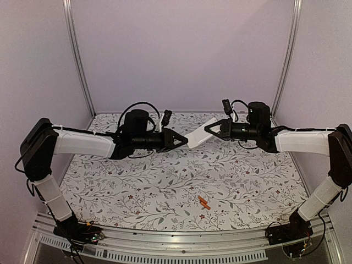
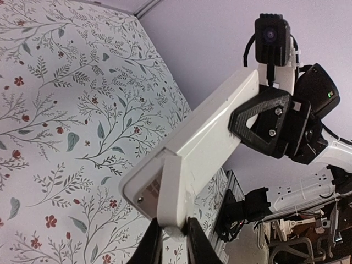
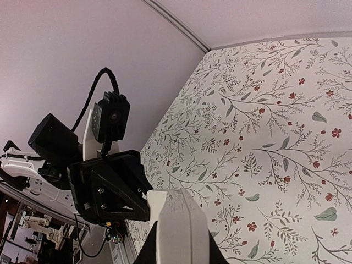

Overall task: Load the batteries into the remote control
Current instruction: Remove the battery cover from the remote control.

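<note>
The white remote control (image 1: pixel 199 136) hangs in the air above the back of the table, held between both arms. My right gripper (image 1: pixel 208 128) is shut on its far end; in the right wrist view the bar (image 3: pixel 181 231) runs end-on between the dark fingers (image 3: pixel 144 256). At the near end a thin white cover plate (image 2: pixel 176 187) is tilted off the remote control (image 2: pixel 220 126), showing part of the recess. My left gripper (image 2: pixel 173 237) is shut on that plate. The batteries (image 1: pixel 204 203), two small orange sticks, lie together on the table near the front, touched by neither gripper.
A floral cloth (image 1: pixel 165 176) covers the table. An aluminium rail (image 1: pixel 176 242) runs along the near edge by the arm bases. Plain walls with metal posts (image 1: pixel 77 55) close in the back and sides.
</note>
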